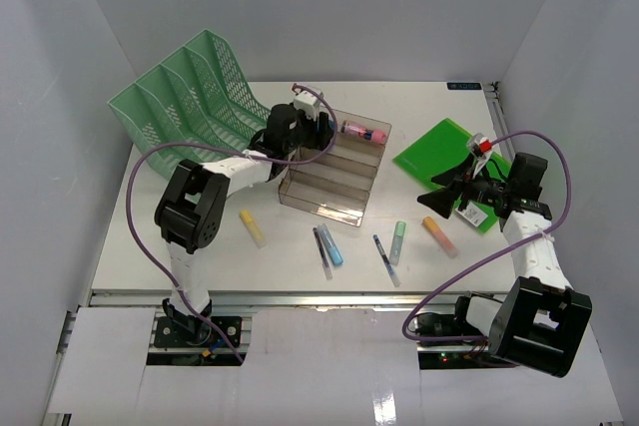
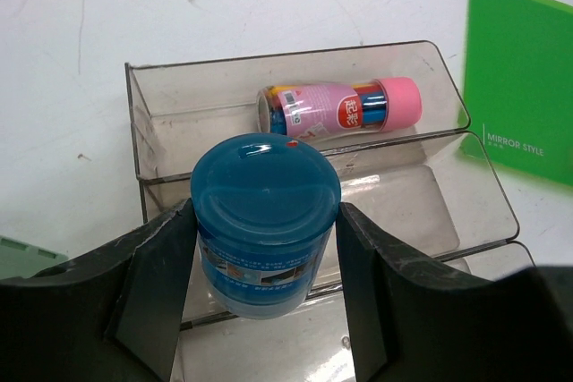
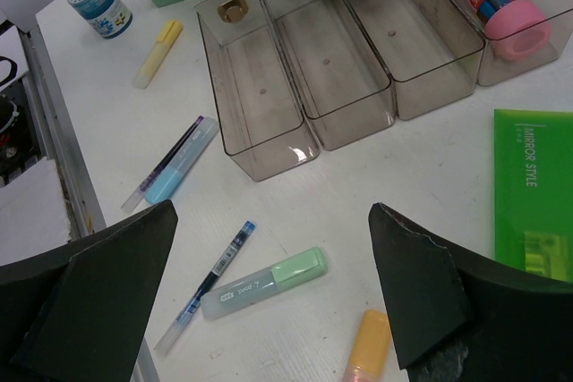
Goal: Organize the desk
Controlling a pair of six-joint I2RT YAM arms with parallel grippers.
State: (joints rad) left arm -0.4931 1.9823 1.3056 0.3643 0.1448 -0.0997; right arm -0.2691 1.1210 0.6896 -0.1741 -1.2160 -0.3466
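Note:
The white desk (image 1: pixel 200 256) has a silver rail (image 1: pixel 329 296) along its front edge. My left gripper (image 1: pixel 305 127) is shut on a blue round jar (image 2: pixel 266 203) and holds it above the clear smoky tiered tray (image 1: pixel 329 182), over a middle tier (image 2: pixel 421 212). A pink tube (image 2: pixel 340 106) lies in the tray's top tier. My right gripper (image 1: pixel 446 192) is open and empty. In the right wrist view it (image 3: pixel 273 212) hovers over a green highlighter (image 3: pixel 264 284), a blue pen (image 3: pixel 208 279) and an orange highlighter (image 3: pixel 367 346).
A mint-green mesh rack (image 1: pixel 190 97) stands at the back left. A green notebook (image 1: pixel 449 157) lies at the right. A yellow highlighter (image 1: pixel 253 227), a blue highlighter (image 1: pixel 330 246) and a dark pen (image 1: pixel 321 251) lie near the front. A small patterned can (image 3: pixel 98 4) stands by the rack.

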